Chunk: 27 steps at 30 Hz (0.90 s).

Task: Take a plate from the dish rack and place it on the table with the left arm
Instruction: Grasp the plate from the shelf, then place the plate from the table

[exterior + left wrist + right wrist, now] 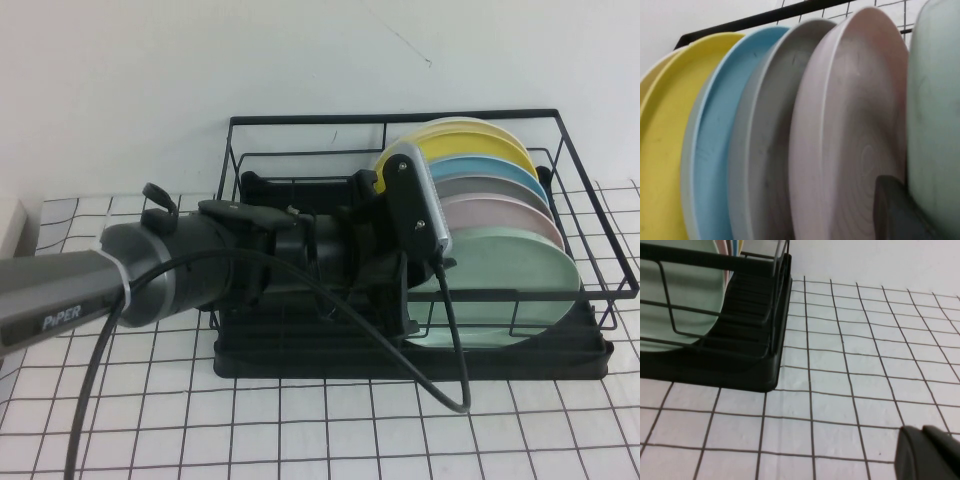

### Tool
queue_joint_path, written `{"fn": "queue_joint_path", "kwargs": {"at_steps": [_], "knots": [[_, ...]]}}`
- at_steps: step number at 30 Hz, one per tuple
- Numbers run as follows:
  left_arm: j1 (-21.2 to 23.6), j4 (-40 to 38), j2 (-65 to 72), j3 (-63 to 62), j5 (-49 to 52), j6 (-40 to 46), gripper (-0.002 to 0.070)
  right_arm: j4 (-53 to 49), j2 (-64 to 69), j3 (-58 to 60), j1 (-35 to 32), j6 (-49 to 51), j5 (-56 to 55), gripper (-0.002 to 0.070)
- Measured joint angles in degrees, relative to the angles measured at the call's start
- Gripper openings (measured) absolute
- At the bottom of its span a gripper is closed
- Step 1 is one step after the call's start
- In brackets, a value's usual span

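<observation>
The pale mint-green plate (510, 270) stands on edge at the front of a row of plates in the black wire dish rack (300, 120). My left arm reaches into the rack from the left. The left gripper (405, 300) is at the plate's left rim and closing on it. In the left wrist view one black finger (895, 210) sits between the pink plate (855, 125) and the mint plate (935, 100); the other finger is hidden behind the plate. My right gripper (921, 432) is shut and empty, low over the gridded table (865, 365), to the right of the rack's base (740, 370).
Behind the mint plate stand pink (500, 212), grey (490, 187), light blue (490, 168) and yellow (480, 148) plates. The left arm's black cable (440, 390) loops down over the rack's front edge. White gridded table (300, 420) lies in front of the rack.
</observation>
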Motion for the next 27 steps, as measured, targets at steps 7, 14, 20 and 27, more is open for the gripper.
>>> {"fn": "queue_joint_path", "kwargs": {"at_steps": [7,14,20,27], "knots": [[-0.4,-0.5,-0.1,-2.2,0.2,0.8,0.0093,0.0,0.0,0.0,0.0,0.0,0.1,-0.0003],[-0.8,-0.2,-3.8,-7.9,3.0,0.4,0.0093,0.0,0.0,0.0,0.0,0.0,0.1,-0.0003],[-0.6,0.2,-8.9,-11.0,1.6,-10.0,0.0088,0.0,0.0,0.0,0.0,0.0,0.1,-0.0003],[-0.2,7.4,-14.8,-11.5,1.6,-45.3,0.0088,0.0,0.0,0.0,0.0,0.0,0.1,-0.0003]]}}
